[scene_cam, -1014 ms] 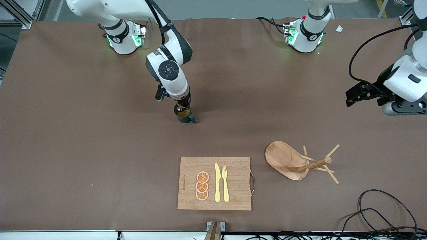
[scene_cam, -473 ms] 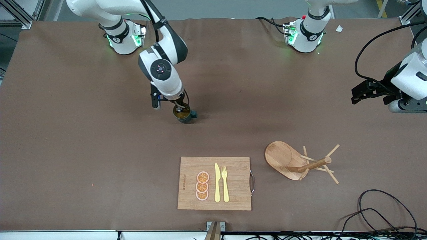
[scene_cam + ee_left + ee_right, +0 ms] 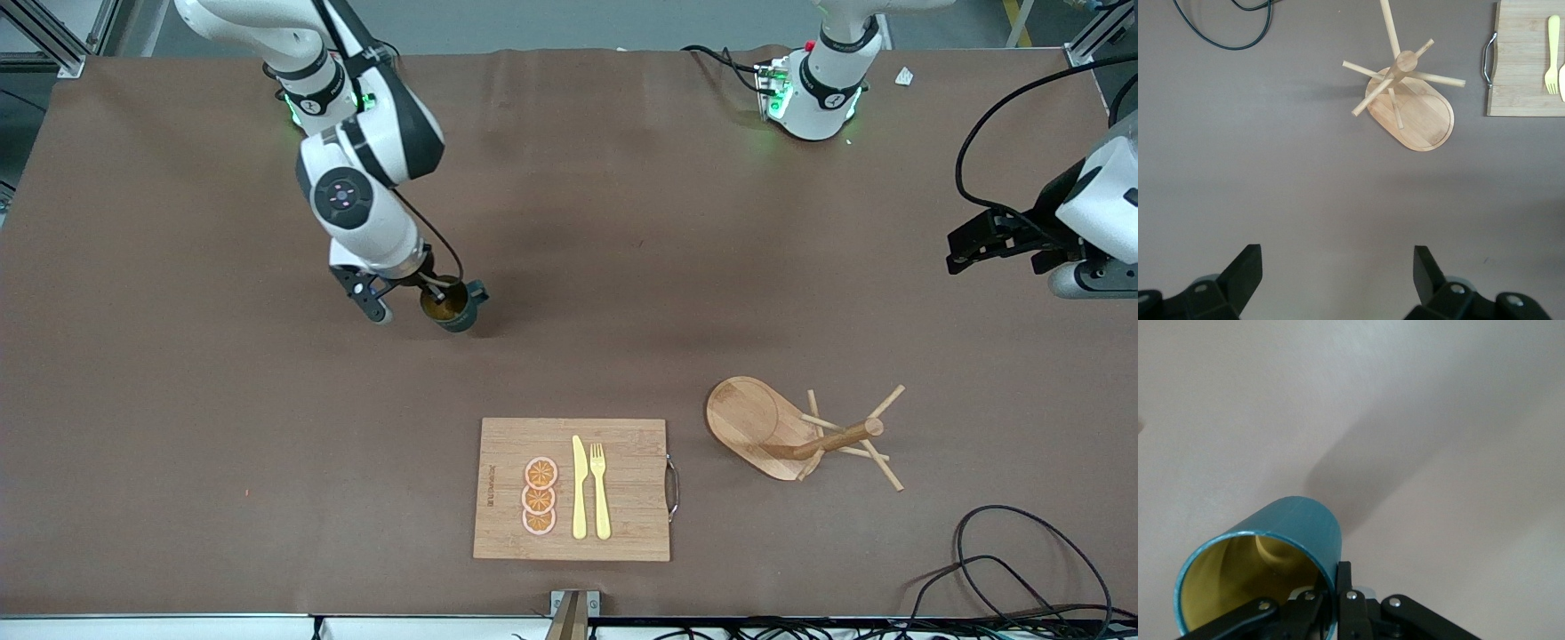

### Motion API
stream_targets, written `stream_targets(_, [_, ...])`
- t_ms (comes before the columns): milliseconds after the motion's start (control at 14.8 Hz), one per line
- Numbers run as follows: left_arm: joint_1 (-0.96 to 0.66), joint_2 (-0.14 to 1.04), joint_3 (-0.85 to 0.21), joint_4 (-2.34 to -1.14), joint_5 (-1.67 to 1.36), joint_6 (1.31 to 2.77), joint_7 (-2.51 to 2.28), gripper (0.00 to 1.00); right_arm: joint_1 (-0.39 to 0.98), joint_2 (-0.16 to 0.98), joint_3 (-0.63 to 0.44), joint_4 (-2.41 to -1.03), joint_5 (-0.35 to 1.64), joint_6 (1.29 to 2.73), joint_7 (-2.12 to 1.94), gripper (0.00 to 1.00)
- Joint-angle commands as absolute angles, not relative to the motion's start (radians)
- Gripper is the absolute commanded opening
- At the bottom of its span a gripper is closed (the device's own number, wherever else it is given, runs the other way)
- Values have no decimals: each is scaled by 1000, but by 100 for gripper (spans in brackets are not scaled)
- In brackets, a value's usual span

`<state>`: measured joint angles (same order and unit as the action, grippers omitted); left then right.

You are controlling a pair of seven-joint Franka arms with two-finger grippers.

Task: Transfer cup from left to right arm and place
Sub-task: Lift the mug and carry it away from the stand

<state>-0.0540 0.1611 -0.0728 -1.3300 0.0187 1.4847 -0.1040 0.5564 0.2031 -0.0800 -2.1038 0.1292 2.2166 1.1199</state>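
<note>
Swinging toward its own end of the table, the right gripper (image 3: 436, 293) carries the cup (image 3: 452, 307) pinched by the rim, one finger inside the yellowish bowl and one outside, as the right wrist view shows (image 3: 1331, 600). Over the last second the right arm has drawn the teal mug away from the table's middle and turned it, so the handle now points toward the left arm's end, and the cup (image 3: 1261, 570) hangs tilted over bare brown table (image 3: 178, 400). The left gripper (image 3: 969, 244) has pulled back farther toward the left arm's end, its fingers spread wide and empty (image 3: 1245, 273) over bare table not far from the wooden mug tree (image 3: 805, 431). Judging from this, no handover has taken place and only the placing remains. The cutting board (image 3: 622, 533) with knife (image 3: 579, 489), fork (image 3: 600, 491) and orange slices (image 3: 540, 496) lies untouched near the front camera.
</note>
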Motion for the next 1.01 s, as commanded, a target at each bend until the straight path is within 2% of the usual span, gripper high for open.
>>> stream_targets(0, [-58, 140, -61, -1344, 2, 1473, -94, 100, 471, 130, -67, -2175, 130, 2195, 800, 0])
stream_targets(676, [-58, 143, -69, -1342, 0, 1513, -92, 100, 220, 140, -69, -2169, 64, 2206, -344, 0])
stream_targets(946, [-55, 150, -66, -1342, -2, 1528, -97, 100, 144, 167, -68, -2169, -29, 2290, -699, 0])
